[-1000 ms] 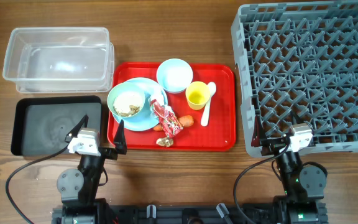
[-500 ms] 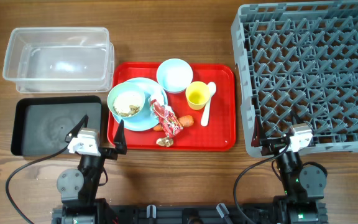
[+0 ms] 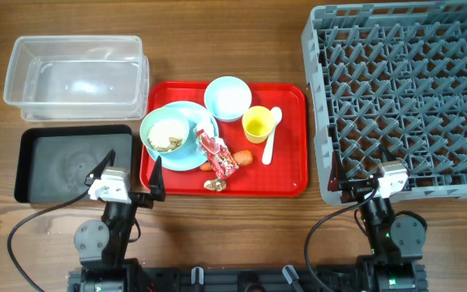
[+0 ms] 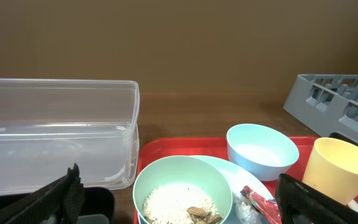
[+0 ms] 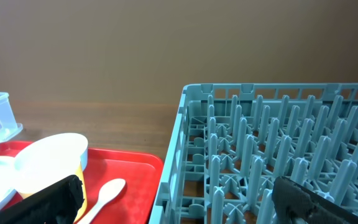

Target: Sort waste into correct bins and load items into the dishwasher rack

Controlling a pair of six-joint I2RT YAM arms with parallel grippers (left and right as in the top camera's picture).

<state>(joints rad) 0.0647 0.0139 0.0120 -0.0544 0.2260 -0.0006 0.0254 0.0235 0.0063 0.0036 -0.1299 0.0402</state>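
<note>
Red tray (image 3: 286, 185) sits in front of me with a yellow cup (image 3: 257, 124) on it. My left gripper (image 3: 128, 172) and right gripper (image 3: 359, 174) are both wide open, holding nothing.

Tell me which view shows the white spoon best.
Overhead: the white spoon lies whole on the red tray, right of the yellow cup. The right wrist view catches only part of it, low in frame beside the cup. The left wrist view shows only a bit of its handle.
</note>
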